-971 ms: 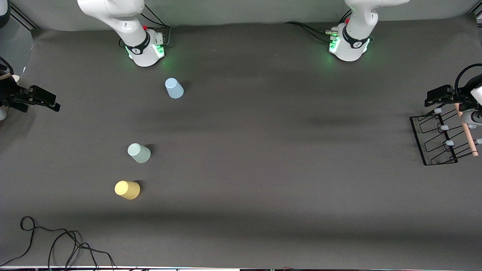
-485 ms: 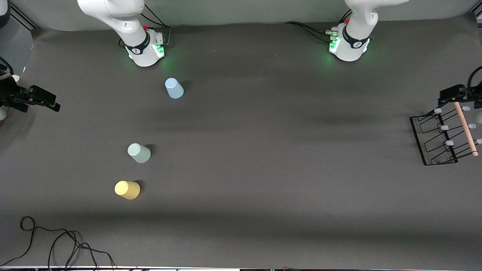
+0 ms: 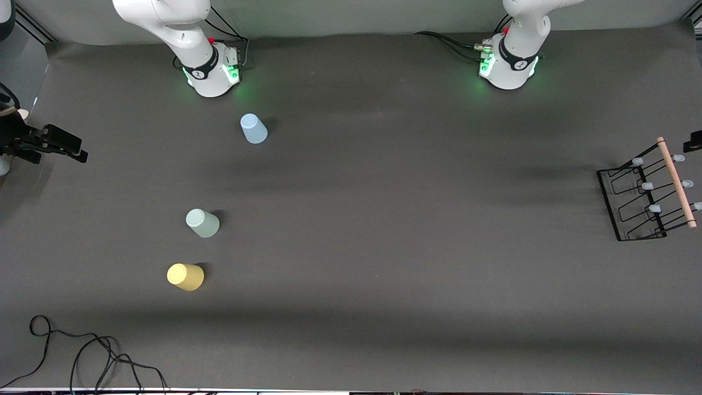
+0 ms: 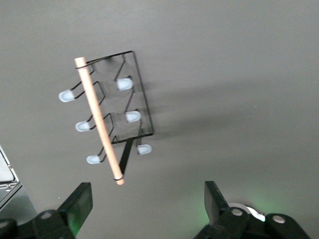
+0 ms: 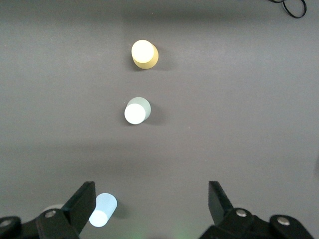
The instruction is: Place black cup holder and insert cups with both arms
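Dark table (image 3: 384, 219), three upturned cups (image 3: 202, 223)

Dark grey tabletop (image 3: 384, 219), blue cup (image 3: 253, 129), mint cup (image 3: 202, 223), yellow cup (image 3: 185, 276), black cup holder (image 3: 647, 192) standing at the left arm's end, loose cable (image 3: 82, 351) at the near edge

A dark grey mat covers the whole table (image 3: 384, 219) — soft bands of shadow run across it. A loose black cable (image 3: 82, 356) curls at the near corner, toward the right arm's end.
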Controlling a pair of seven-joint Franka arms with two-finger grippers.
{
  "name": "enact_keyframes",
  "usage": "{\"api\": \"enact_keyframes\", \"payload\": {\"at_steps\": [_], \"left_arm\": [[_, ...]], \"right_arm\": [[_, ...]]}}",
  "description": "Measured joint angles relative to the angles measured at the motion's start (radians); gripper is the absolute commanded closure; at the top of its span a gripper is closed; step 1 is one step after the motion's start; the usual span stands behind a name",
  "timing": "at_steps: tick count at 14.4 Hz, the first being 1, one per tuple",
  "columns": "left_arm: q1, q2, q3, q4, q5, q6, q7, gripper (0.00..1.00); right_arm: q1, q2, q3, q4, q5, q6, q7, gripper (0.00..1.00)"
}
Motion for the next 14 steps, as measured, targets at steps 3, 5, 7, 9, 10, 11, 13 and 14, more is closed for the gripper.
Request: {"api": "enact_keyframes", "payload": {"at_steps": [3,5,7,9,10,11,13,14], "left_arm": [[0.053,0.048,0.000,0.000,0.023,0.059,0.045,0.01],[0.084,0.084,0.000,-0.001,0.034,0.112,0.097,0.02],[0.124,0.129,0.000,-0.003,0.035,0.172,0.141,0.03],[0.140,0.175,0.000,-0.006,0.035,0.207,0.154,0.04],[0.140,0.193,-0.001,-0.009,0.035,0.215,0.154,0.04],[0.140,0.207,-0.003,-0.013,0.035,0.226,0.154,0.04],[0.140,0.230,-0.006,-0.037,0.035,0.262,0.153,0.04],[0.141,0.238,-0.006,-0.059,0.034,0.292,0.153,0.06]], "right_arm": [[0.000,0.000,0.000,0.000,0.000,0.000,0.000,0.00],[0.000,0.000,0.000,0.000,0.000,0.000,0.000,0.00],[0.000,0.000,0.000,0.000,0.000,0.000,0.000,0.00],[0.000,0.000,-0.001,-0.001,0.000,0.000,0.000,0.00],[0.000,0.001,-0.001,-0.002,0.001,0.000,0.000,0.00],[0.000,0.001,-0.001,-0.002,0.001,0.000,0.000,0.00],[0.000,0.003,-0.001,-0.002,0.003,0.000,0.000,0.00],[-0.001,0.004,-0.001,-0.002,0.006,0.000,0.000,0.00]]}}
